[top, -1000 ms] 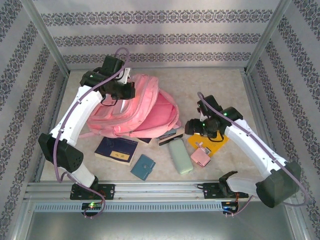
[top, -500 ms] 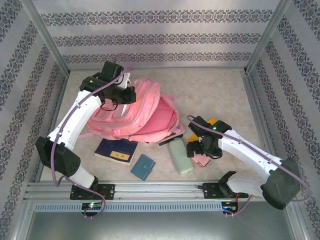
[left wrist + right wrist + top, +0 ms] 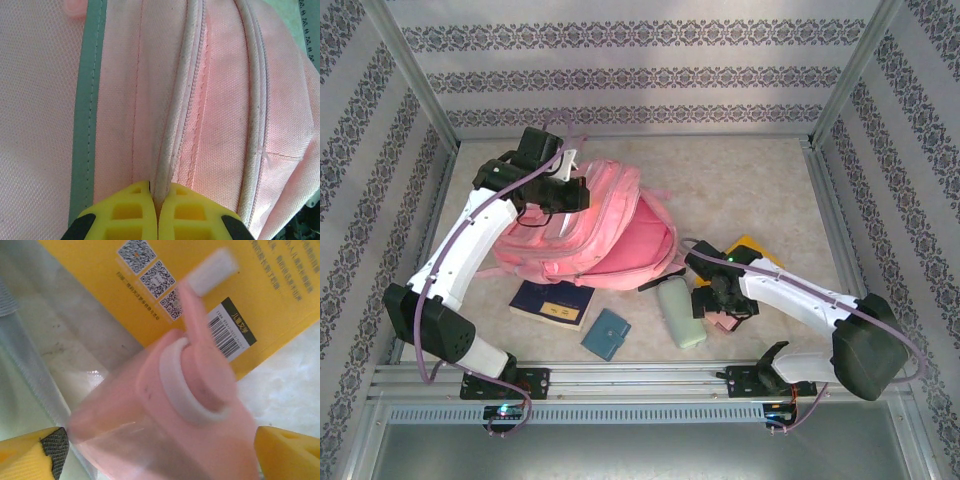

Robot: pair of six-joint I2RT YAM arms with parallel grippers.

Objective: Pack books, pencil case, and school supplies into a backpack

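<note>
Right wrist view is showing the right jaws standing wide apart, straddling the small pink item (image 3: pixel 200 405), which is lying between them, with the yellow book (image 3: pixel 240 285) just beyond. Closing squarely on its pink body, clear of the white ring, is looking wisest. Left jaws are clenching the backpack (image 3: pixel 215 100) by its zipper seam. Pale mottled tabletop (image 3: pixel 750 170) is lying beneath them; patterned walls (image 3: pixel 640 80) and a metal frame (image 3: pixel 418 80) are enclosing everything.

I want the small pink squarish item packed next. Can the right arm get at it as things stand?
Probably yes. The right claw is open, its yellow fingers either side of the small pink squarish item with a white part; nothing lies between.
</note>
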